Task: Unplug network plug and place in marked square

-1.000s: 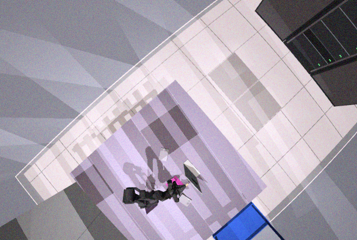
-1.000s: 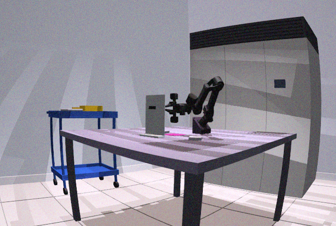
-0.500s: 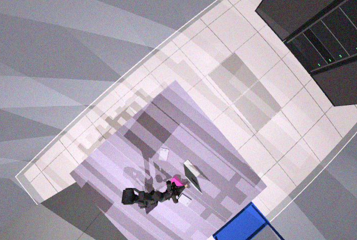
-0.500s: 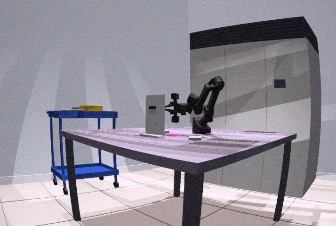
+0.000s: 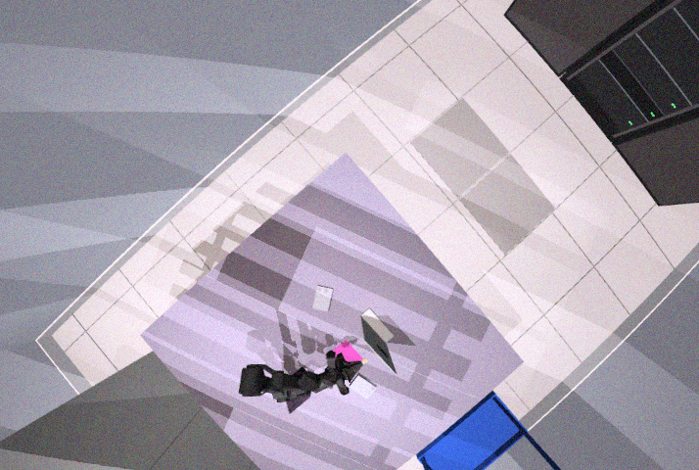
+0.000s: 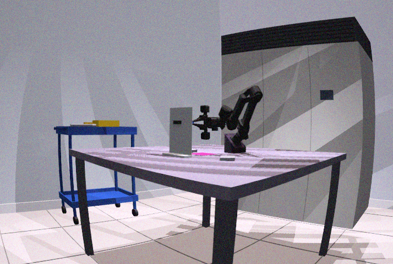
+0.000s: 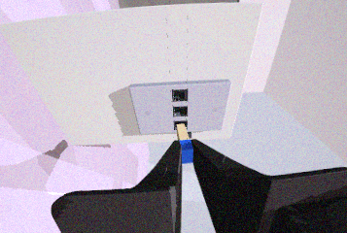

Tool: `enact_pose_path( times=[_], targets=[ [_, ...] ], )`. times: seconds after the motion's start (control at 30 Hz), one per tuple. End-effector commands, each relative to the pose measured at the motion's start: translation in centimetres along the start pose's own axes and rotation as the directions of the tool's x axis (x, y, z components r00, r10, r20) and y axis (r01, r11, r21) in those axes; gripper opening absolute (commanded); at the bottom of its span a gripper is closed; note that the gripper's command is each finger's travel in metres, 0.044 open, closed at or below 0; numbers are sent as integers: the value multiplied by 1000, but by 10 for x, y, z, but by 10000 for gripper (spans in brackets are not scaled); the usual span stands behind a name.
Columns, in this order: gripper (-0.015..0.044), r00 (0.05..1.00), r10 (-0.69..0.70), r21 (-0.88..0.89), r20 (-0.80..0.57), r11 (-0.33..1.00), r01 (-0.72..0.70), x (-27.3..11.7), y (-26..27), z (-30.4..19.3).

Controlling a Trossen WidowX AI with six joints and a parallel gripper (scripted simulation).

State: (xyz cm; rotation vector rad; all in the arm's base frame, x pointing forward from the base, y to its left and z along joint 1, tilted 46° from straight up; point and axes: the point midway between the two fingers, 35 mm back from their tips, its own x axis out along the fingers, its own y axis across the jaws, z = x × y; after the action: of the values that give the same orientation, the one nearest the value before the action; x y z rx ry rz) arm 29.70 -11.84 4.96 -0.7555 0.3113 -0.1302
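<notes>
The upright panel (image 5: 373,337) (image 6: 180,138) (image 7: 84,73) stands on the table (image 5: 328,244) (image 6: 234,179). Its socket plate (image 7: 152,104) shows several dark openings in a column in the wrist view. The blue plug (image 7: 187,152) has a tan tab (image 7: 182,131) (image 5: 364,361) pointing toward the panel. My gripper (image 5: 360,363) (image 6: 193,122) (image 7: 185,145) is shut on the plug. In the top view a gap shows between the tab and the panel, so the plug is out of the socket. The magenta marked square (image 5: 347,352) (image 6: 203,154) lies on the table, below and beside the gripper.
One flat pale block (image 5: 322,298) (image 6: 227,158) lies on the table, and another (image 5: 364,387) (image 6: 194,150) lies near the arm. A blue cart (image 5: 472,429) (image 6: 103,130) carrying a yellow box (image 6: 106,123) stands beyond the table. A large grey cabinet (image 6: 284,124) stands behind the arm.
</notes>
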Motion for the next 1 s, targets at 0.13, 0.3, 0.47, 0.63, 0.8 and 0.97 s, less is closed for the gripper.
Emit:
enact_pose_path(
  times=[0.13,0.3,0.47,0.63,0.8,0.97],
  targets=[
    [0,1000,-12,0,12,1000,12,-4,-15,-1],
    [0,1000,-20,0,19,1000,20,-8,-26,-2],
    [0,999,-29,0,26,1000,29,-13,-36,-3],
    [0,999,-37,-2,35,999,38,-19,-46,-4],
    [0,998,-45,-5,42,999,45,-25,-55,-4],
    [0,1000,-5,-18,21,1000,6,-22,-49,-10]
  ],
)
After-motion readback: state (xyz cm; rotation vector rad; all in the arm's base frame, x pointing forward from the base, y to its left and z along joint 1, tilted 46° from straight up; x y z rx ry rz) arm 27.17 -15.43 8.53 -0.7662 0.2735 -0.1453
